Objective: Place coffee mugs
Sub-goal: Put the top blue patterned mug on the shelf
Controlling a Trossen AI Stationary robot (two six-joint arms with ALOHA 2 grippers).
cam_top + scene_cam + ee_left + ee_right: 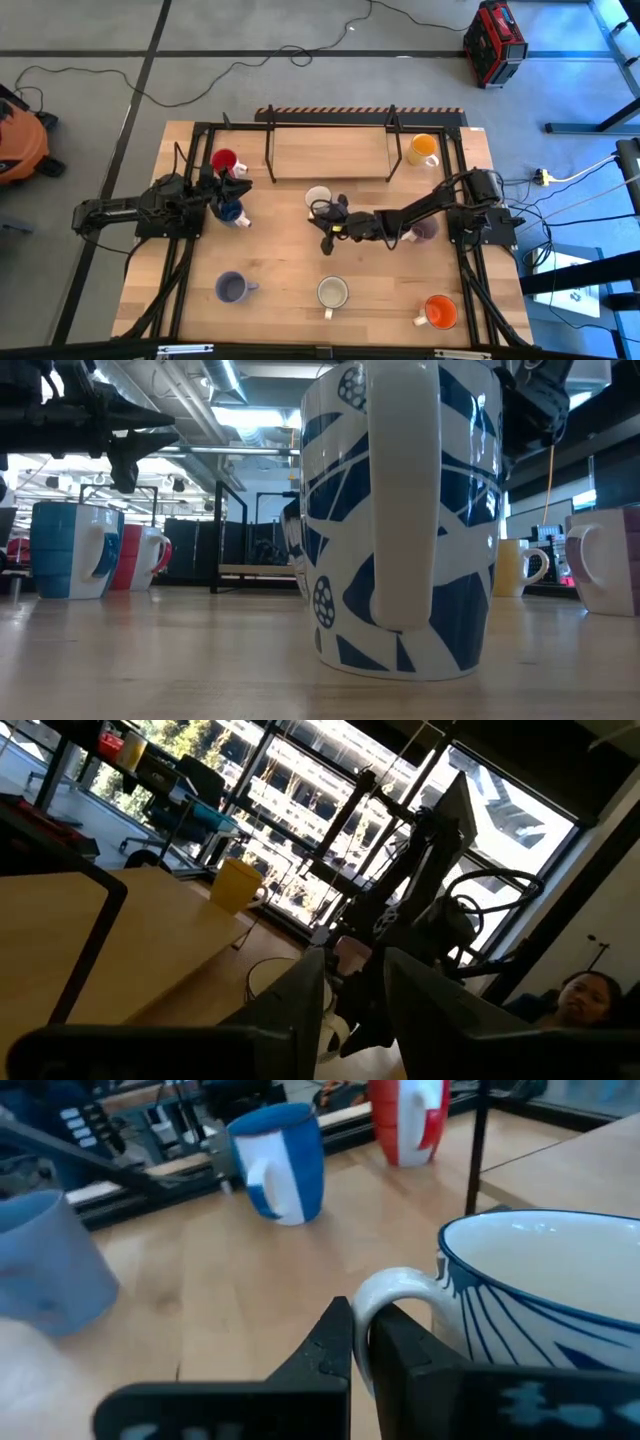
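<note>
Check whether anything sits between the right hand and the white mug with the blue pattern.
Nothing visible does. The right hand is shut on the handle of the white mug with the blue pattern, so no gap is left between them. The left hand is off by the blue mug.

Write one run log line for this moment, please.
left gripper: open, above blue mug | right gripper: shut on patterned mug handle | red mug: standing beside blue mug
</note>
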